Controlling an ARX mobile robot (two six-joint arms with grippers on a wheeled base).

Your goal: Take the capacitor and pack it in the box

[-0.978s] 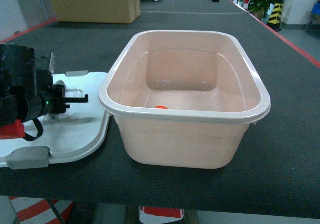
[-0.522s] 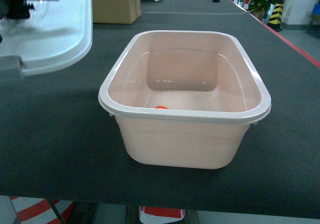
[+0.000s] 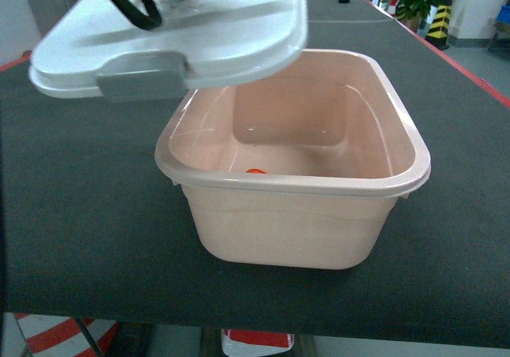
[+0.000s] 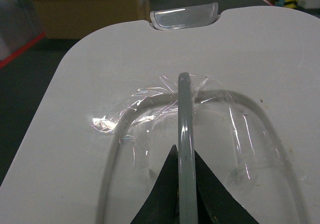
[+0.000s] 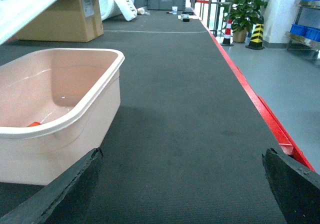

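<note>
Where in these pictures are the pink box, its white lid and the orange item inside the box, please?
box (image 3: 295, 221): head view, front wall.
lid (image 3: 231, 30): head view, white top surface, held above the box.
orange item (image 3: 255, 170): head view, part showing above the near rim.

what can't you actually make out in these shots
- Orange item in the box: head view, mostly hidden behind the near rim; a sliver in the right wrist view. Cannot be identified.
- Left gripper: head view, cut off by the top edge above the lid.
- Right gripper: right wrist view, only dark finger edges show at the bottom corners.
</note>
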